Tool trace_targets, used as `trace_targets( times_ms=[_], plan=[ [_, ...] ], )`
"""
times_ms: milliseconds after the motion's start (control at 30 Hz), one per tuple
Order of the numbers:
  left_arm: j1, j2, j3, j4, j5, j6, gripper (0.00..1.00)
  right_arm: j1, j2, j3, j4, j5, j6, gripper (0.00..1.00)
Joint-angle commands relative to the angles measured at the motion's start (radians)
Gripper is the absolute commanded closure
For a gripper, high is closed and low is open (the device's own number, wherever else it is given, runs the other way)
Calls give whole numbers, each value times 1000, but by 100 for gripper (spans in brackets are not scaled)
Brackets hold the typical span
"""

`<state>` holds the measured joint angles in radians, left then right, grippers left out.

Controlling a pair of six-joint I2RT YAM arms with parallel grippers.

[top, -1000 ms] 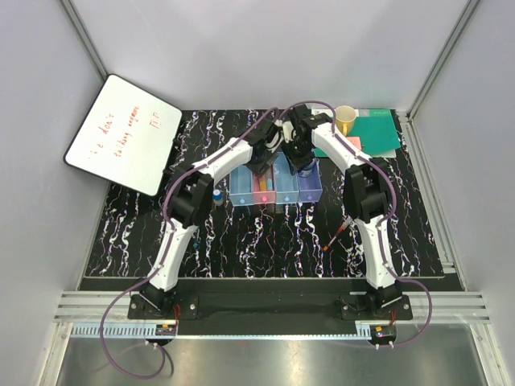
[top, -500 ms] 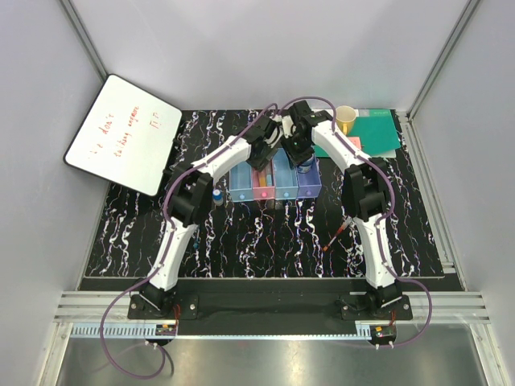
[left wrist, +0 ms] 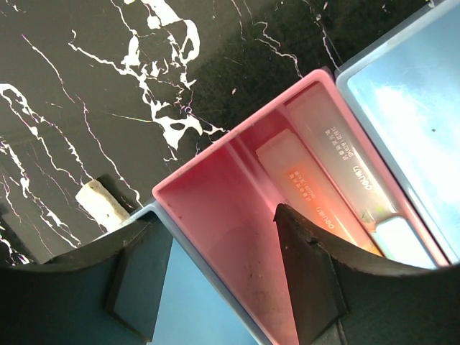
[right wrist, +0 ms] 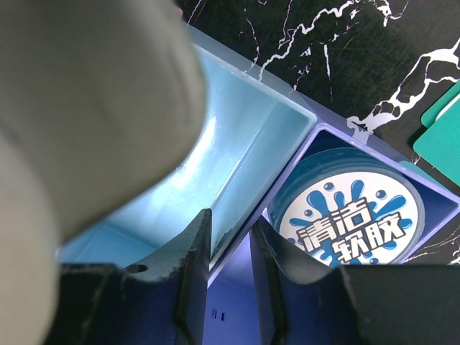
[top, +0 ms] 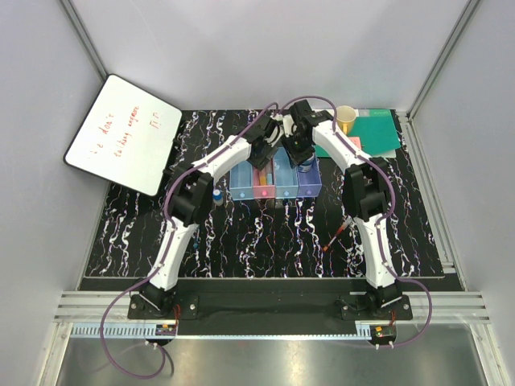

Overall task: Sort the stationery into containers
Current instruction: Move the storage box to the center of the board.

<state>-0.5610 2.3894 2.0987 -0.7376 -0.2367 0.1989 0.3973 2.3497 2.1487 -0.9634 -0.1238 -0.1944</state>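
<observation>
Top external view: both arms reach in over the row of trays (top: pixel 241 186) in the middle of the black marbled mat (top: pixel 265 241), and their wrists hide the trays' far ends. A red pen (top: pixel 338 233) lies on the mat beside the right arm, well apart from the trays. A blue-capped bottle (top: pixel 217 195) stands just left of the row. A whiteboard (top: pixel 121 133) leans at the far left. A yellow cup (top: pixel 345 119) and a green board (top: pixel 374 133) sit at the far right.

Left wrist view: the left gripper (left wrist: pixel 215 223) has its fingers wide apart and holds nothing. One finger is over a light blue tray (left wrist: pixel 201 309), the other over the pink tray (left wrist: pixel 194 190). An orange marker (left wrist: pixel 316 208) and a teal-ended marker (left wrist: pixel 345 162) lie side by side in the pink tray. A beige eraser (left wrist: pixel 100 203) rests on the mat near the tray's corner.

Right wrist view: the right gripper (right wrist: pixel 230 219) is pinched on the shared wall between a light blue tray (right wrist: pixel 237 136) and the purple tray (right wrist: pixel 316 133). The round blue-white tin (right wrist: pixel 348 223) lies in the purple tray. A blurred pale bulk (right wrist: pixel 86 108), which I cannot identify, blocks the upper left.
</observation>
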Motion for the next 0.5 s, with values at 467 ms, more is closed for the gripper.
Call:
trace_targets(
  times_ms=[467],
  plan=[
    [-68,-386,-157,126,-4,20,30,20,-193,17,14,16,-86,47]
  ],
)
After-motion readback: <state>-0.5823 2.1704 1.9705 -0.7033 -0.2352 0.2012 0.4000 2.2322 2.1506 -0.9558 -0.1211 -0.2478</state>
